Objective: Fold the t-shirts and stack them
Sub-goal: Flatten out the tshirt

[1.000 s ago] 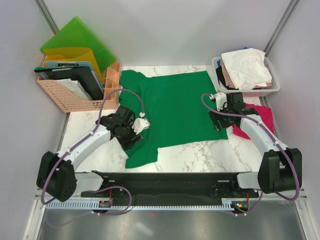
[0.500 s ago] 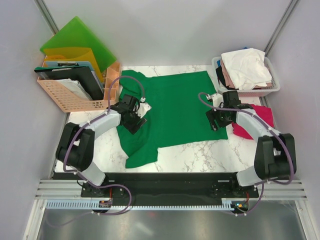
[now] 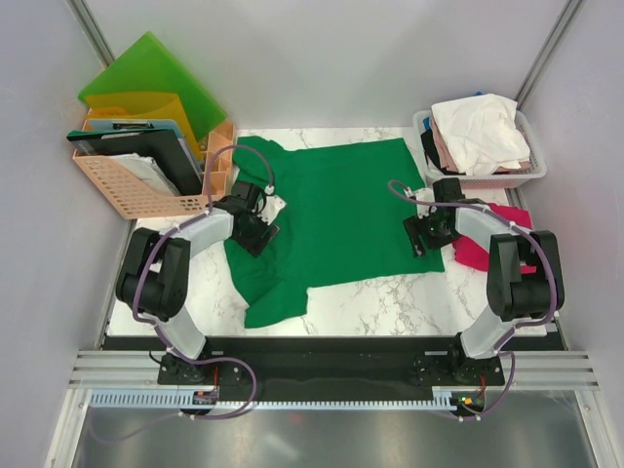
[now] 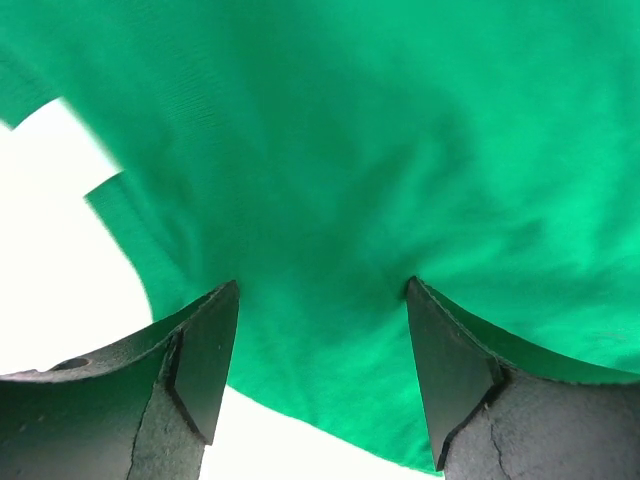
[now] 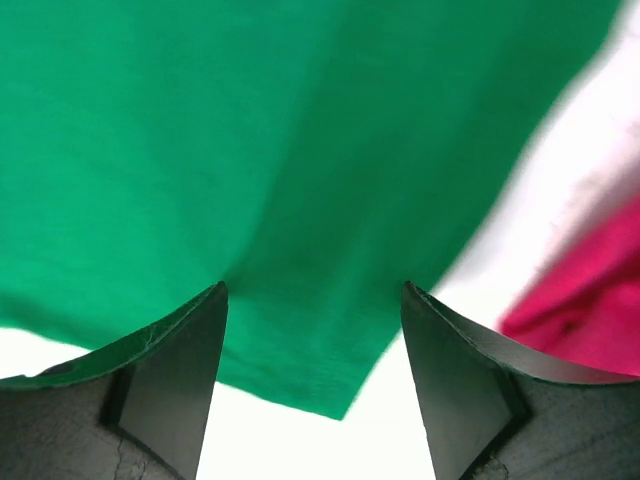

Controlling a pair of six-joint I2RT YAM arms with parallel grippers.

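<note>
Here's the deep green cloth t-shirt (image 3: 341,210), looks soft, light, floppy; left fingers (image 4: 200,370) and right fingers (image 5: 170,370) both spread apart over its opposite edges, so best pinch the hems there

The top camera looks down from high behind the near edge onto the whole marble table (image 3: 390,292), far enough off to take in both sides. Each wrist camera peers out past its own fingers, the left gripper (image 4: 320,290) and the right gripper (image 5: 315,290), very near the cloth and seemingly facing steeply down. All three views share the green t-shirt (image 3: 341,210): the left wrist sees its left edge, the right wrist its right corner beside the magenta-red t-shirt (image 5: 590,300).
</note>
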